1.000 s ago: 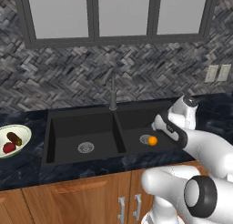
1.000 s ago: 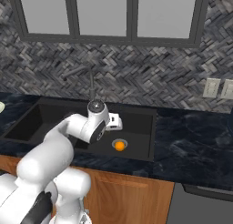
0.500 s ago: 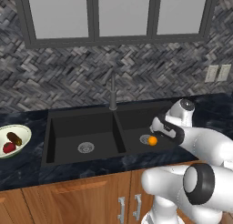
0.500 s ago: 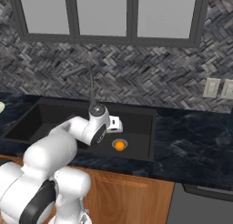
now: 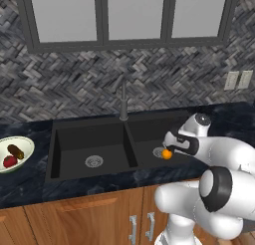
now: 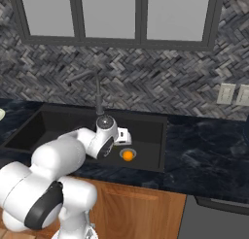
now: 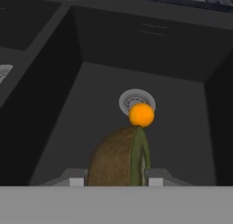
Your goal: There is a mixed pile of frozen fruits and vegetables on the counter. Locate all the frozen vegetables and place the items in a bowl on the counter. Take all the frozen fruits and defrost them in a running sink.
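End effector point(image 7: 116, 180) (fingertips cropped) around olive lump point(image 7: 119, 157)

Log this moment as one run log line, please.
end effector: shut on olive-brown lump | position: over right basin of sink | orange ball: at right drain | bowl: holds red item, brown oblong

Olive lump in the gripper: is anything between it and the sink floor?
Nothing visible. The lump hangs over the right basin; the orange ball lies ahead at the drain, beside the drop path.
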Controlling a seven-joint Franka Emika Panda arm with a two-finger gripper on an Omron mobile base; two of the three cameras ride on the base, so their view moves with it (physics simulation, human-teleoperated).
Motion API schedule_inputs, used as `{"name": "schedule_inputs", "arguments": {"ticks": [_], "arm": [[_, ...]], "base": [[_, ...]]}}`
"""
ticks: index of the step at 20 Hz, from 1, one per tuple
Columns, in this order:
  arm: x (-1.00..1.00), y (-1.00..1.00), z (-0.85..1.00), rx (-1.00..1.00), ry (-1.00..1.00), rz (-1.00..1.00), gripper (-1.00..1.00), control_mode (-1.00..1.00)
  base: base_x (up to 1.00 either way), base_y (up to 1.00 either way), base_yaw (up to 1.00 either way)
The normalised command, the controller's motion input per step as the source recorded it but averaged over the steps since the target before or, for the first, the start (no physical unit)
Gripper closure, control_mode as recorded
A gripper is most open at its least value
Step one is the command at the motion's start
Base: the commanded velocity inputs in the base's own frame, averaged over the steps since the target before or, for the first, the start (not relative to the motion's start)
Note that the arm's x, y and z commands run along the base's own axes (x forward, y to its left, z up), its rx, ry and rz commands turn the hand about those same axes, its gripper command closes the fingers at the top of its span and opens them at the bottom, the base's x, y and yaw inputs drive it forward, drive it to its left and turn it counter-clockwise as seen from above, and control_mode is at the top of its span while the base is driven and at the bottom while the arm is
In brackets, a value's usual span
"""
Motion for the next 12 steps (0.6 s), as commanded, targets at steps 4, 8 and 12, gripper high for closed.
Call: {"name": "schedule_inputs", "arguments": {"ticks": [4, 8, 12], "arm": [[0.05, 0.00, -0.21, 0.00, 0.00, 0.00, 1.00, -1.00], [0.07, 0.00, -0.21, 0.00, 0.00, 0.00, 1.00, -1.00], [0.10, 0.00, -0.17, 0.00, 0.00, 0.00, 1.00, -1.00]], "base": [[0.00, 0.00, 0.00], [0.00, 0.00, 0.00], [0.00, 0.00, 0.00]]}}
